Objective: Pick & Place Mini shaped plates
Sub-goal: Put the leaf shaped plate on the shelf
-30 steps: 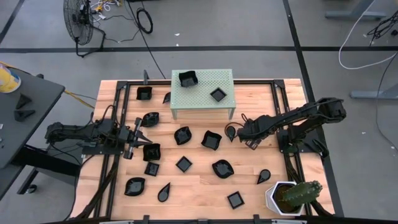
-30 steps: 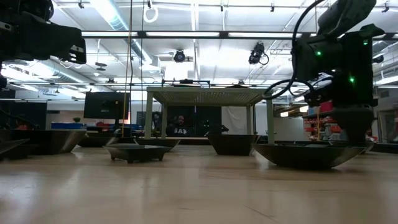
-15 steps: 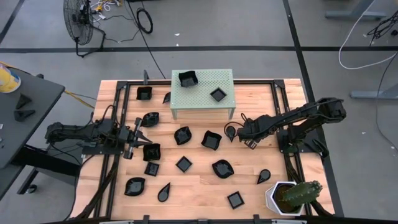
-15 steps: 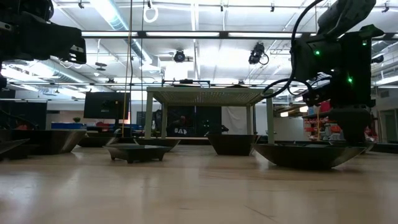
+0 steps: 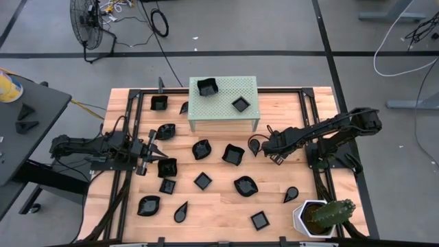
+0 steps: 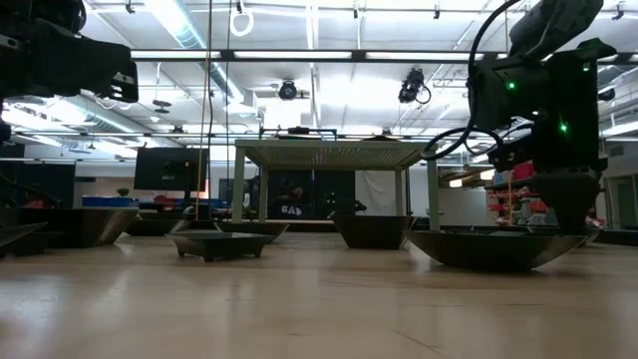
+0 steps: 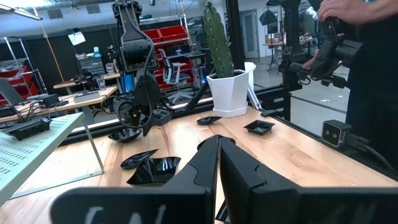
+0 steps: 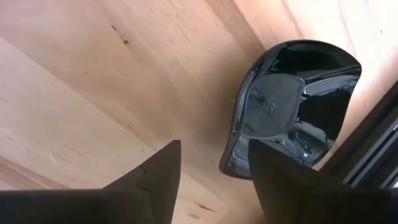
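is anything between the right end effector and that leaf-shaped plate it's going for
Nothing visible blocks it. The right end effector hangs beside the leaf-shaped plate near the black rail, and in the right wrist view its open fingers frame only bare wood and the plate's rim.

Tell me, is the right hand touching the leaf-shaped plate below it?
Cannot tell. In the right wrist view the open right hand straddles the leaf-shaped plate rim, without showing contact or gap plainly.

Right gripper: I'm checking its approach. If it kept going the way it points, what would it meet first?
Probably the table or the rim of the leaf-shaped plate just ahead of the open right gripper, though the plate lies slightly off to one side, with bare table beneath.
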Controlling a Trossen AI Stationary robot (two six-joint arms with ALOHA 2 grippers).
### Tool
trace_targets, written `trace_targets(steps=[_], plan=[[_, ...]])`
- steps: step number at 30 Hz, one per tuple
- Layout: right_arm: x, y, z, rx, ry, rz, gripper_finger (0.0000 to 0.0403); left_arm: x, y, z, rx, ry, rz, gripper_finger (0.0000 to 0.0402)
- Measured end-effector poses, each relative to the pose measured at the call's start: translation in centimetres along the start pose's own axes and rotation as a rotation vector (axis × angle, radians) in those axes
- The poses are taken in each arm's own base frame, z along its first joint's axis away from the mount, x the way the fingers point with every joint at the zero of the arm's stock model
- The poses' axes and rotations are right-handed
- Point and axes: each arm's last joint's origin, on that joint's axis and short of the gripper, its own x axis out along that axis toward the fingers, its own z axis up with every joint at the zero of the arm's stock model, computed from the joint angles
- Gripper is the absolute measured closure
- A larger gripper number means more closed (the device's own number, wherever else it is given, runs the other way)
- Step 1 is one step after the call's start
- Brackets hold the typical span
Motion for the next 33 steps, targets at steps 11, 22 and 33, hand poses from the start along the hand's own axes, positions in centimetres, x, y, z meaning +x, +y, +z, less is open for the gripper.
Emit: trace_targets(steps=[11, 22, 33], plan=[[-0.3, 0.5, -1.1, -0.093, 0.009, -0.025, 0.0206, 0.0, 0.0, 0.0, 0.0, 0.0, 0.0, 0.0378], [-0.2, 0.7, -1.2, -0.091, 0.012, -0.032, 0.0215, 0.0, 0.0, 0.0, 0.0, 0.0, 0.0, 0.0378], [1.3, 0.9, -1.4, -0.113, 0.036, -0.084, 0.0215, 0.0, 0.0, 0.0, 0.0, 0.0, 0.0, 0.0378]])
